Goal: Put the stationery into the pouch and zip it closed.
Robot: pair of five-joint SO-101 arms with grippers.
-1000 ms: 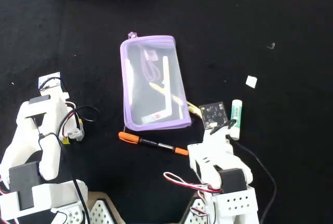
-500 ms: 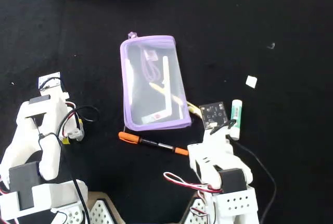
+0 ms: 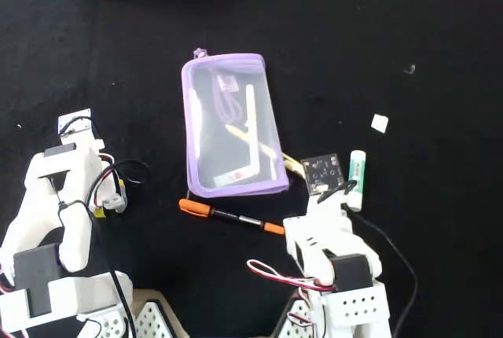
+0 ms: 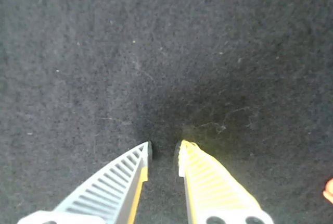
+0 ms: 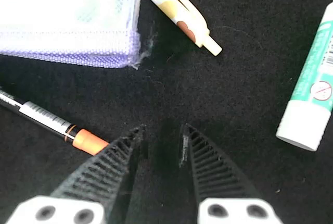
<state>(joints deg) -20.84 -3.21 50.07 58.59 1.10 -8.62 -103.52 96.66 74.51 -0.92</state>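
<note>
Black cloth [image 3: 409, 31] covers the whole table, and the purple see-through pouch [image 3: 230, 126] lies flat near its middle, long side running from far to near, with a small zip pull at its far left corner [image 3: 200, 53]; whether the zip is drawn cannot be told. Through its wall show a pale strip, a looped cord and a yellowish pen. Just beyond the pouch's near edge lies an orange pen [image 3: 230, 217], slanted, its left end closer to the pouch and not touching it. A cream pen with brown spots [image 3: 291, 163] pokes out from the pouch's near right corner. To the right of that, a white and green glue stick [image 3: 356, 179] lies pointing far to near, and farther right and well apart sits a small white eraser [image 3: 380, 123]. The right arm [image 3: 326, 232] stands at the near edge, right of centre; its right gripper [image 5: 162, 130] hangs above bare cloth, fingers slightly parted and grasping nothing, between the orange pen's cap [image 5: 88, 141] and the glue stick [image 5: 312, 94], with the pouch corner [image 5: 67, 21] and spotted pen [image 5: 179, 18] beyond it. The left arm [image 3: 59, 204] stands at the near left, well apart from the pouch; its left gripper [image 4: 165, 145] is also slightly parted and empty over bare cloth.
</note>
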